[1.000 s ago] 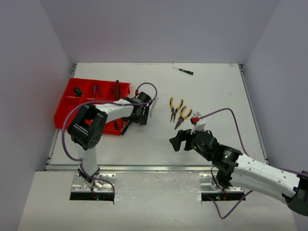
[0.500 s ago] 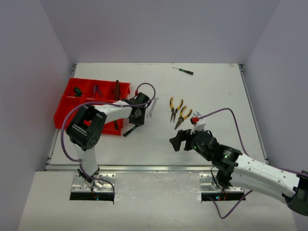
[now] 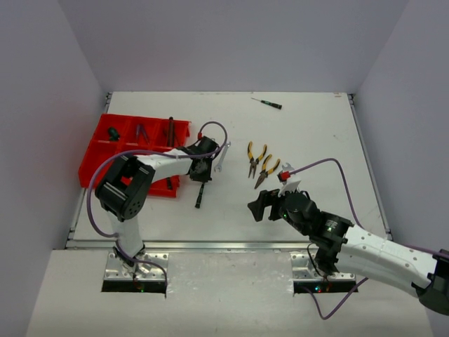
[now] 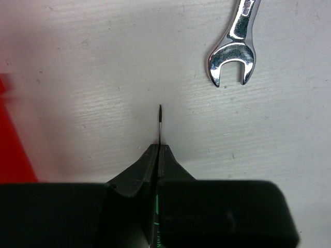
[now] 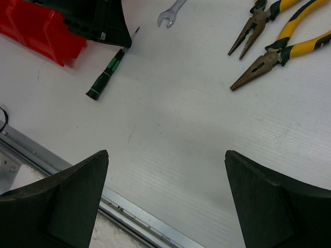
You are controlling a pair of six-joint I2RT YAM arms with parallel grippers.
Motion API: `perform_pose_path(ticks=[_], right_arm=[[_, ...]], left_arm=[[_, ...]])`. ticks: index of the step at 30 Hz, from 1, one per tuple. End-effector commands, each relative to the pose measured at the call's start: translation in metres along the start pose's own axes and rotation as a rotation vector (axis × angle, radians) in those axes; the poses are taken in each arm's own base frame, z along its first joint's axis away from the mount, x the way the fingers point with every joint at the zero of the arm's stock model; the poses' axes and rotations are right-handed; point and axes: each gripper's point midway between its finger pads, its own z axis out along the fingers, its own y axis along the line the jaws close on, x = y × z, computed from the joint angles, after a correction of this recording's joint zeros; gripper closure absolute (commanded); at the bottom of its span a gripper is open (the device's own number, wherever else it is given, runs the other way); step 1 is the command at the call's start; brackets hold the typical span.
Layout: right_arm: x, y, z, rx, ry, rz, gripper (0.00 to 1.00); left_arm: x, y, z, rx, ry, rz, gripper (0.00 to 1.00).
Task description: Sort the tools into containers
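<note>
The screwdriver (image 5: 106, 80), with a green-and-black handle and a thin steel shaft, lies left of the desk's (image 3: 316, 140) middle, just off the near right corner of the tray (image 3: 95, 158). Its handle points toward the desk's near edge. The left jaws are closed on the bare shaft close to the tip, and a short length of the point sticks out past them in the left wrist view. Whether the handle rests on the desk or hangs just above it cannot be told.

It is probably light and stiff. The shaft is smooth and narrow, and most of the weight likely sits in the handle, so a pinch this near the tip may let it swivel or slide. A hold on the ribbed handle would be surer.

A wrench (image 4: 235, 51) lies just beyond the tip, not touching it. Two pliers (image 3: 261, 165) lie side by side at mid-desk. A second small screwdriver (image 3: 267, 103) sits near the far edge. The tray lies along the left edge with a few tools in its far compartments. The right jaws stand wide open and empty toward the near edge.
</note>
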Motion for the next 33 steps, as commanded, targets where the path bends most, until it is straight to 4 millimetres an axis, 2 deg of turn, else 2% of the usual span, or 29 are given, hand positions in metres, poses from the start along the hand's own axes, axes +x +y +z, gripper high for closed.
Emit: perform_pose_path(ticks=[1,6,9,13,17,20,22,26,33], right_arm=[[-0.011,-0.001,0.0,0.012,-0.052,0.022,0.07],[-0.012,-0.003,-0.001,0.016,-0.058,0.02,0.07],[-0.012,-0.003,0.0,0.018,-0.06,0.019,0.07],[-0.012,-0.003,0.0,0.021,-0.058,0.016,0.07],[-0.013,-0.003,0.0,0.022,-0.057,0.016,0.07],[-0.013,-0.003,0.0,0.021,-0.059,0.015,0.07],[-0.013,-0.003,0.0,0.021,-0.06,0.015,0.07],[-0.013,-0.006,-0.001,0.027,-0.064,0.013,0.07],[-0.011,-0.006,0.0,0.031,-0.057,0.006,0.05]], left_arm=[[0.017,0.002,-0.004,-0.005,0.038,-0.002,1.0],[-0.009,0.0,-0.037,0.025,-0.078,-0.05,1.0],[-0.031,0.001,-0.07,0.045,-0.185,-0.085,1.0],[-0.05,0.003,-0.106,0.066,-0.29,-0.115,1.0],[-0.073,0.019,-0.151,0.035,-0.425,-0.183,1.0],[-0.087,0.041,-0.167,-0.019,-0.485,-0.245,1.0],[-0.093,0.046,-0.177,-0.024,-0.513,-0.263,1.0],[-0.098,0.048,-0.19,-0.019,-0.546,-0.275,1.0],[-0.097,0.048,-0.193,-0.012,-0.547,-0.291,1.0]])
